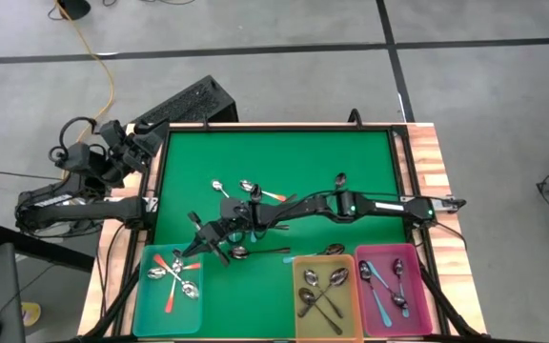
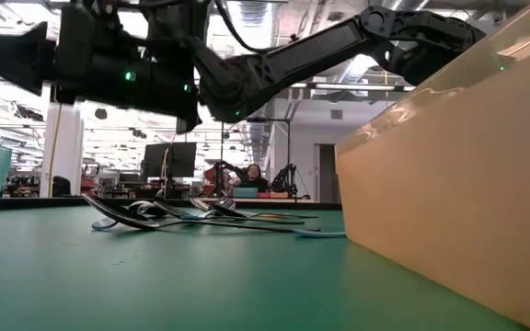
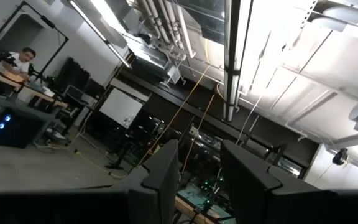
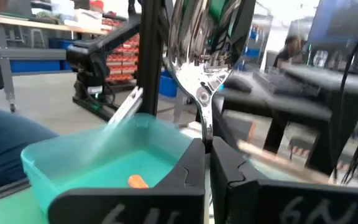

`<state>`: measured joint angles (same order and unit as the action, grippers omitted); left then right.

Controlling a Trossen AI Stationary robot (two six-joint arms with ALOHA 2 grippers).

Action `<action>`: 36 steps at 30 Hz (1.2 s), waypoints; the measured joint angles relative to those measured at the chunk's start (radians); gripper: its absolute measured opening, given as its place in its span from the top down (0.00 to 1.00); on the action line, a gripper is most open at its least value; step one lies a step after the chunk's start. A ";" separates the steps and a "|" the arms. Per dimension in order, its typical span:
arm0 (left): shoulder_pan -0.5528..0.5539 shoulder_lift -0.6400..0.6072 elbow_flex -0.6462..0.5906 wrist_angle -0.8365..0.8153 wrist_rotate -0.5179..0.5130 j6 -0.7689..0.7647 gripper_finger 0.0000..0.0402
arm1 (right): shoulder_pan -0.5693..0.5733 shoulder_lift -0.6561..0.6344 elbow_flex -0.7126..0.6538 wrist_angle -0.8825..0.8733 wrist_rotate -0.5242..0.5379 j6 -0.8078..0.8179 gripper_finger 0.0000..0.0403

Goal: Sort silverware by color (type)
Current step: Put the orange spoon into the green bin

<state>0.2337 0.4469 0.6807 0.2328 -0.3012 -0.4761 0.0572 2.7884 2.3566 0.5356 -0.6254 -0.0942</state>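
The left pincer (image 3: 197,180), parted and empty, is off the table's (image 1: 274,152) left edge. The right pincer (image 4: 207,158) is pinched on a spoon (image 4: 204,37) beside the teal bin (image 1: 143,305), which holds orange-handled spoons (image 1: 172,276). The yellow bin (image 1: 299,305) holds dark spoons (image 1: 320,291), the pink bin (image 1: 419,295) blue-handled spoons (image 1: 381,286). Loose spoons (image 1: 246,188) lie mid-table.
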 joint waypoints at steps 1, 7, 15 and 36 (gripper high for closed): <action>0.000 0.000 0.000 -0.002 0.000 0.000 0.74 | -0.002 0.006 -0.001 -0.002 0.000 0.019 0.98; 0.000 0.000 0.000 -0.010 0.001 -0.004 0.74 | -0.006 0.012 -0.001 0.030 0.023 0.011 0.98; 0.000 0.000 0.000 -0.017 0.001 -0.017 0.74 | -0.008 0.011 -0.001 0.011 0.026 0.043 0.98; 0.000 0.000 0.000 -0.049 -0.004 -0.014 0.74 | -0.018 0.011 -0.001 -0.032 0.076 0.060 0.84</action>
<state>0.2337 0.4473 0.6807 0.1838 -0.3055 -0.4899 0.0391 2.7995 2.3554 0.5034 -0.5499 -0.0341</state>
